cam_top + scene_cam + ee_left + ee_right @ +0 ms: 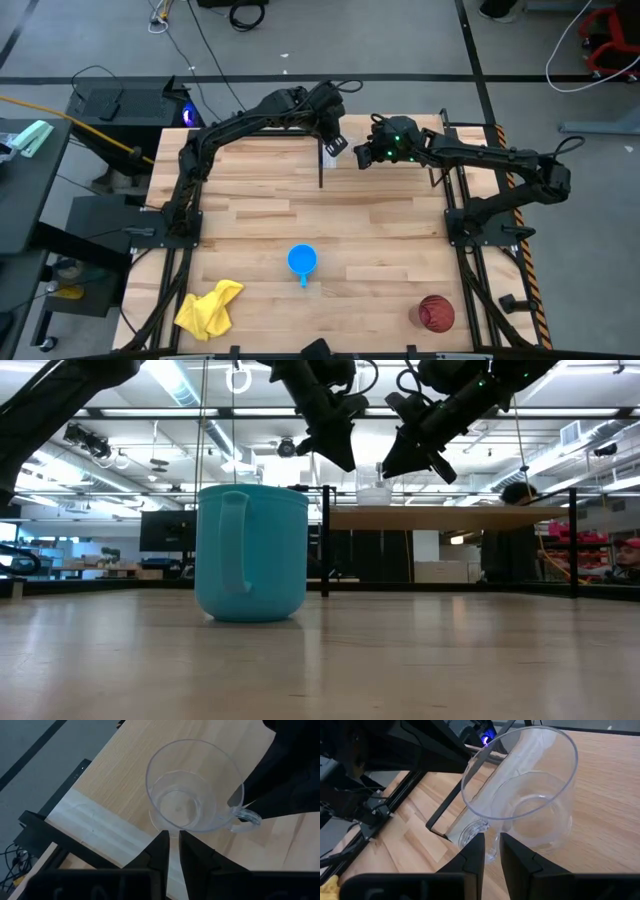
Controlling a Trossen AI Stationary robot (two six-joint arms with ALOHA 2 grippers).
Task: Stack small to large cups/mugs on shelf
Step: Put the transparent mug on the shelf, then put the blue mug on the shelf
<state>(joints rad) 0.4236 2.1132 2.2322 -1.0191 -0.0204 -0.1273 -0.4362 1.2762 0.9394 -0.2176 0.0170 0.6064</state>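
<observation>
The small clear cup (192, 785) with a handle stands on the shelf board (115, 775), near the board's white end panel (95, 822). My left gripper (172, 842) and my right gripper (491, 847) are both shut on it, at the table's far middle (350, 150). The shelf (440, 518) stands on thin black uprights (325, 540). The blue mug (302, 261) stands upright on its base on the table, near the middle; it also shows in the low view (250, 550). The dark red tumbler (436, 313) is at the near right. My left gripper pinches the clear cup's wall at the rim (162, 826) between its two fingers, on the side away from the handle. The fingers come from above, slanting down. The cup rests on the shelf board. My right gripper pinches the clear cup's handle (474, 832) between its two fingers, coming from the table's right side and slanting down. The cup is upright in the hold, its mouth turned up, its base on the shelf board.
A yellow cloth (208, 308) lies crumpled at the table's near left corner. The arms' black frames (170, 230) (480, 230) stand along the left and right edges. The wooden tabletop (380, 230) lies between the shelf and the blue mug.
</observation>
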